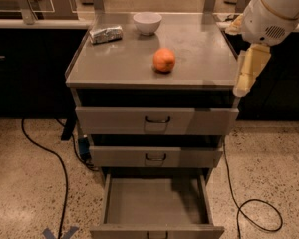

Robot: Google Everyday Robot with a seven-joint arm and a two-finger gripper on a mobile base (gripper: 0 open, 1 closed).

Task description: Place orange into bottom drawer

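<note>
Where the view came closest, the bottom drawer (154, 203) stood pulled well out from the grey cabinet, its plain grey floor showing and partly in shadow toward the back. A blue tape mark (60, 232) lay on the speckled floor (20, 183) just left of the drawer front. A black cable (57, 158) trailed across the floor on the left, and another cable (261, 218) looped on the right.

Above the open drawer, the middle drawer (154, 157) and the top drawer (157, 119) sat pushed in, each with a small dark handle at its centre.

On the cabinet top (199, 44), the orange (164, 60) rested alone a little right of centre, toward the front edge. It was well apart from the bottom drawer and touched by nothing but the surface beneath it.

The gripper (246, 76) hung in the air just off the cabinet's right front corner, well above the top surface, pointing downward from the white arm (274, 9). It held nothing and touched nothing that could be seen. It was spread open. It was clearly apart from the orange.

Farther back, a crumpled foil packet (105, 34) lay near the left rear corner. A white bowl (147, 23) stood upright at the rear edge, just right of the packet.
</note>
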